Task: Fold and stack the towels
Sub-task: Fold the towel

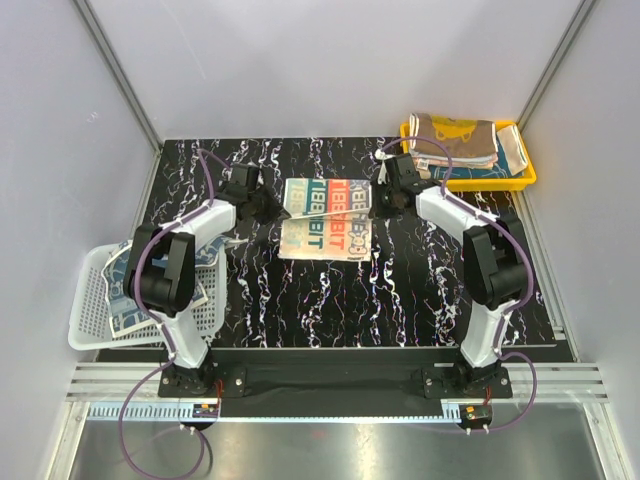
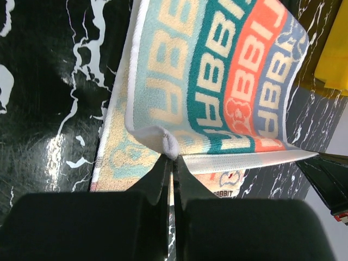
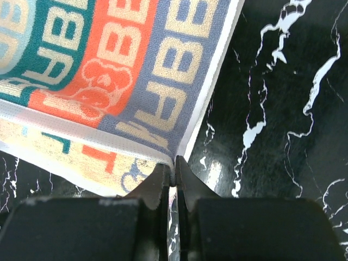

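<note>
Clenched on the striped towel's (image 1: pixel 325 218) corners, left end effector (image 2: pixel 173 159) and right end effector (image 3: pixel 174 167) should travel level, aligning edges.

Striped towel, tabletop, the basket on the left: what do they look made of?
Striped towel: likely cotton terry, matte, looped nap with a flat woven hem. Tabletop: glossy black marble-look, white veins, glare spots; possibly laminate. Basket: rigid-looking white plastic mesh.
</note>
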Available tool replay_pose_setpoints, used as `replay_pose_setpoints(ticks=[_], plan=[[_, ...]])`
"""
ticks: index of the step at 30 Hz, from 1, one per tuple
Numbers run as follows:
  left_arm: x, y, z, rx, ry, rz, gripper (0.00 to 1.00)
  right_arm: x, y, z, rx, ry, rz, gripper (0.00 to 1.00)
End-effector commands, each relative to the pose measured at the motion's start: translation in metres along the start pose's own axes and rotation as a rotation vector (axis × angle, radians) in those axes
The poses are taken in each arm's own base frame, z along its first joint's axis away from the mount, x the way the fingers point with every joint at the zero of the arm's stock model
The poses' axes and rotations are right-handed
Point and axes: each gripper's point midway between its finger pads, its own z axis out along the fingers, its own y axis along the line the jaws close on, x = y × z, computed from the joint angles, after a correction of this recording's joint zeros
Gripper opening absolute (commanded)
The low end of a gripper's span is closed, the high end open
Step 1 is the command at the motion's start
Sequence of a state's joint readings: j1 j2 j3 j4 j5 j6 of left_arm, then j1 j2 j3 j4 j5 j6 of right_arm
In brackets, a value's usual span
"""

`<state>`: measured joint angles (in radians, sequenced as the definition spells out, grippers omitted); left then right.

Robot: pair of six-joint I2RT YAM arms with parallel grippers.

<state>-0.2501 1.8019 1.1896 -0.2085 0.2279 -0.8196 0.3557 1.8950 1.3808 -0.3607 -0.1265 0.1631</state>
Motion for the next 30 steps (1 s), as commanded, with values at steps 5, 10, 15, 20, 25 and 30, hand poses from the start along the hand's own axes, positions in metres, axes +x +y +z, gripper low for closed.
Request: replay_pose_setpoints(ticks=[5,10,15,20,25,30], plan=[[-0.035,0.023,-0.034,-0.142,-0.178,0.035,0.0,-0.03,-0.046,-0.048,0.189,-0.133,0.051,0.0],[-0.035,0.014,-0.049,-0.123,-0.194,0.049,0.0,-0.039,-0.04,-0.068,0.188,-0.172,0.047,0.0],[-0.035,0.005,-0.066,-0.103,-0.22,0.067,0.0,-0.043,-0.032,-0.086,0.181,-0.206,0.05,0.0],[-0.023,0.015,-0.066,-0.12,-0.199,0.071,0.0,-0.031,-0.022,-0.085,0.154,-0.182,0.048,0.0],[-0.013,0.027,-0.062,-0.138,-0.181,0.073,0.0,-0.006,-0.006,-0.068,0.112,-0.142,0.044,0.0],[0.0,0.037,-0.06,-0.151,-0.161,0.085,0.0,0.021,-0.005,-0.053,0.123,-0.094,0.043,0.0]])
